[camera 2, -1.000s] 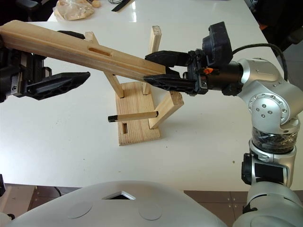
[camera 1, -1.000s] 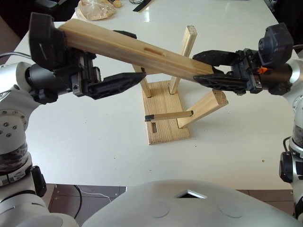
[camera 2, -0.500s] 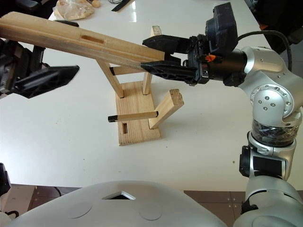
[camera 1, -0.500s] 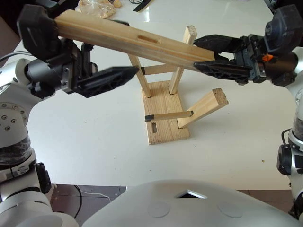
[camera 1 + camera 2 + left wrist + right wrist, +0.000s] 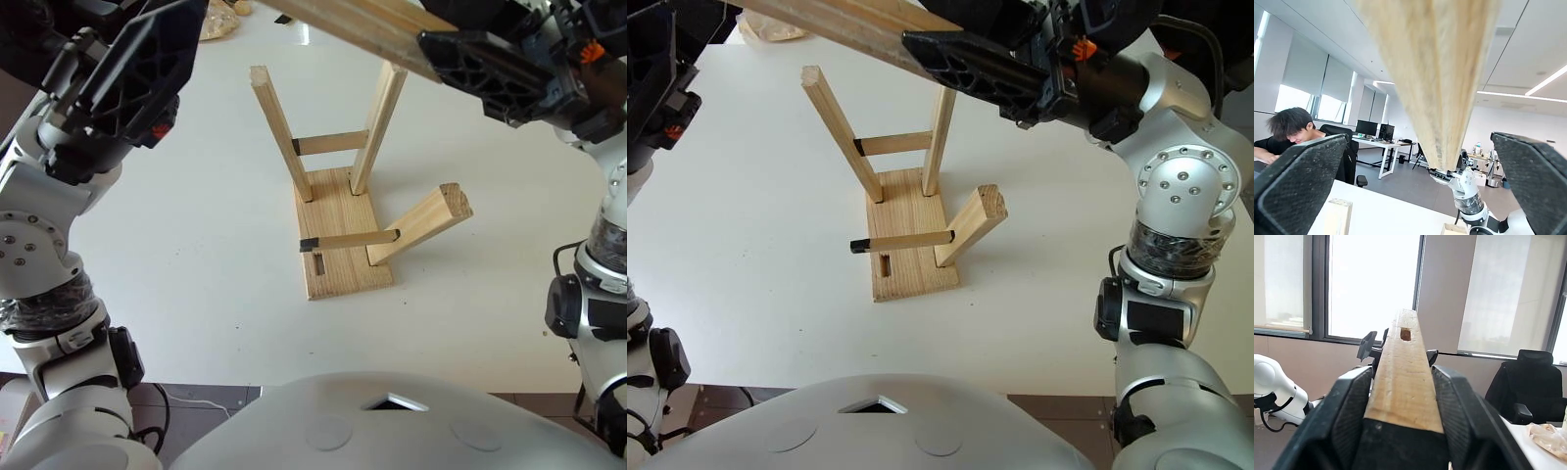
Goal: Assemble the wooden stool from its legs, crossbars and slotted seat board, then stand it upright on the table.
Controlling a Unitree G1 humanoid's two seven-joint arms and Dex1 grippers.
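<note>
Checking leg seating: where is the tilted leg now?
Left eye view: the tilted leg leans on the seat board's right edge, nearer the robot than the upright legs, crossbar pointing left.

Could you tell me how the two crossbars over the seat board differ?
The far crossbar sits higher and spans two standing legs. The near crossbar sits lower, joined only to the leaning leg, its dark tip free. Both are thin wooden rods, roughly level.

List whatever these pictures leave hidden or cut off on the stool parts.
- Raised leg: far end cut off by the head views' top edge.
- Left gripper: whether it touches that leg; wood hides its palm in the left wrist view.
- Seat board: whether the tilted leg sits in a slot; its foot covers that.
</note>
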